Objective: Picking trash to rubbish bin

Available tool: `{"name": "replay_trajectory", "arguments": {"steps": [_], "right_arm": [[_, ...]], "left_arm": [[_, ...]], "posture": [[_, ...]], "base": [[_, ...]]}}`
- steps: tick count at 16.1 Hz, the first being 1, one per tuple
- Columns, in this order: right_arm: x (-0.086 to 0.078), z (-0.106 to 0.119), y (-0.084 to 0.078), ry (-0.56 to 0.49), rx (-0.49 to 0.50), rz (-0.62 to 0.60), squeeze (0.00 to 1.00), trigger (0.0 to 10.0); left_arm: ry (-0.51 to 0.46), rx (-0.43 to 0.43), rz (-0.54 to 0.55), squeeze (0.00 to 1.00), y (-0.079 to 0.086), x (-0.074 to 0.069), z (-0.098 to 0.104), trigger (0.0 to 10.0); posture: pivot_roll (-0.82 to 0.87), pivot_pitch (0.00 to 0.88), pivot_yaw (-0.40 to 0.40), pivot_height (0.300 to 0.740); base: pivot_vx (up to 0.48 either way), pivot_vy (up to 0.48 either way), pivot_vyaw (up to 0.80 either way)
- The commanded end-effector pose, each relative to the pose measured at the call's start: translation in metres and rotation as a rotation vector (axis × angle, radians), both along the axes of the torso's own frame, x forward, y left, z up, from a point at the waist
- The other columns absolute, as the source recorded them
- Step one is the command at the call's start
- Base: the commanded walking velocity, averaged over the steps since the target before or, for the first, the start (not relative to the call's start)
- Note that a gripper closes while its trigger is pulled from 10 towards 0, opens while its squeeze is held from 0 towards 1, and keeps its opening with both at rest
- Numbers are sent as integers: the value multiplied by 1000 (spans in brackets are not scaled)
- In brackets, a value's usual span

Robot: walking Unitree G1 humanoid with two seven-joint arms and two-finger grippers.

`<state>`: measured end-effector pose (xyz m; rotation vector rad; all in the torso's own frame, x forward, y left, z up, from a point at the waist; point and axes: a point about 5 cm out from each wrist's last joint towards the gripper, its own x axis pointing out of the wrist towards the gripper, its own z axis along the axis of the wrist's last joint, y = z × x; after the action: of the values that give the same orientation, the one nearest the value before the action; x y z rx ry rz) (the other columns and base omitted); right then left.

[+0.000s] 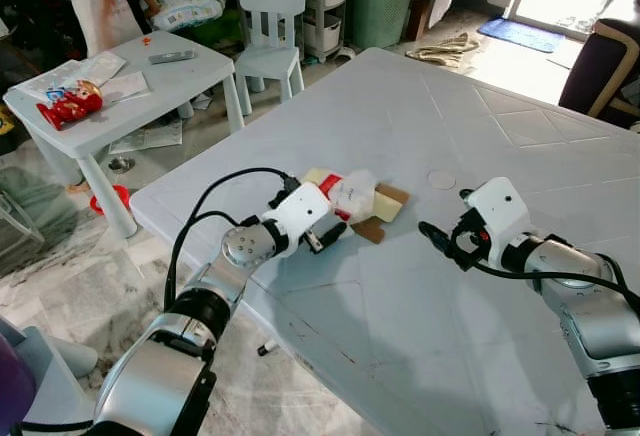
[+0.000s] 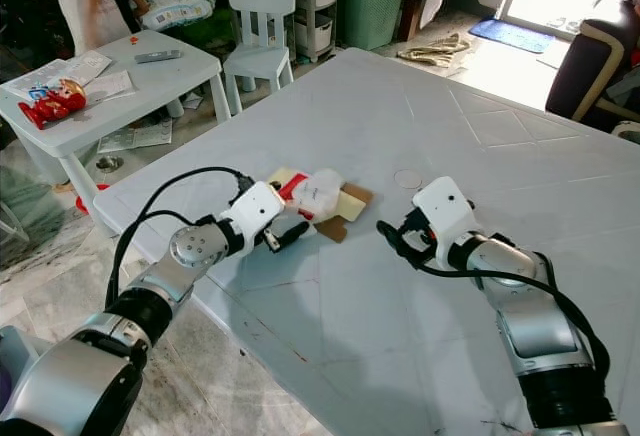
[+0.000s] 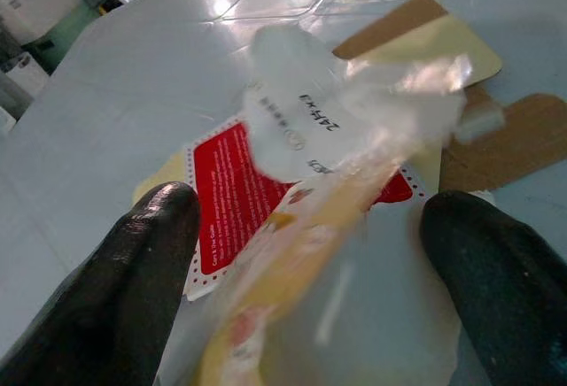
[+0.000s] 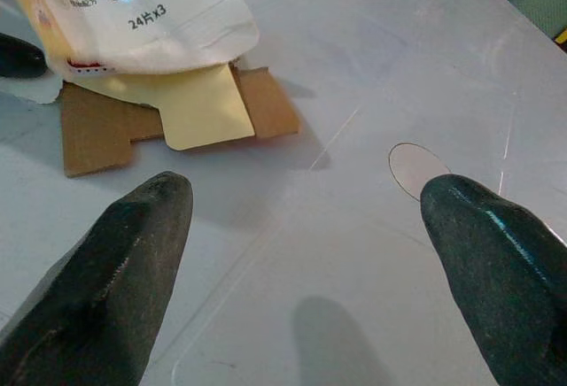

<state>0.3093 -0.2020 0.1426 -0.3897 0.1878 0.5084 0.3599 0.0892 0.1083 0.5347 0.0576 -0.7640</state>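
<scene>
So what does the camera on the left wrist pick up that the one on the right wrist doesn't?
Left wrist view: red printed panel of the flattened carton, seen close between the left gripper's open fingers, with a blurred yellowish wrapper running between them.

Right wrist view: the right gripper, open, over bare table, and a round mark moulded into the tabletop.

Both: the clear plastic packet with black printing, lying on the brown and cream cardboard, on the pale table.
</scene>
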Motion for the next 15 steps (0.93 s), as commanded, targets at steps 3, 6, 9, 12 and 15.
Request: {"name": "replay_trajectory", "arguments": {"steps": [3,6,9,12,15], "right_arm": [[-1,3,-2,-8,-18,2,208,10000],[0,3,-3,-7,-19,0,208,10000],[1,3,-1,-7,-18,7,212,10000],[2,3,-1,-8,-19,9,208,10000],[1,3,-1,-7,-20,8,212,10000]], "left_arm": [[78,-23,-20,0,-3,-6,-12,0],[90,-42,-15,0,-3,-8,-16,0],[100,-59,-8,0,-1,-8,-16,0],[102,-70,-2,0,0,-7,-16,0],[74,-88,25,0,1,-6,-14,0]], "posture": [[-69,66,-39,740],[-64,64,-44,740],[-60,61,-45,740],[-61,58,-46,740],[-64,57,-46,740]], "base": [[0,0,0],[0,0,0],[0,0,0],[0,0,0],[0,0,0]]}}
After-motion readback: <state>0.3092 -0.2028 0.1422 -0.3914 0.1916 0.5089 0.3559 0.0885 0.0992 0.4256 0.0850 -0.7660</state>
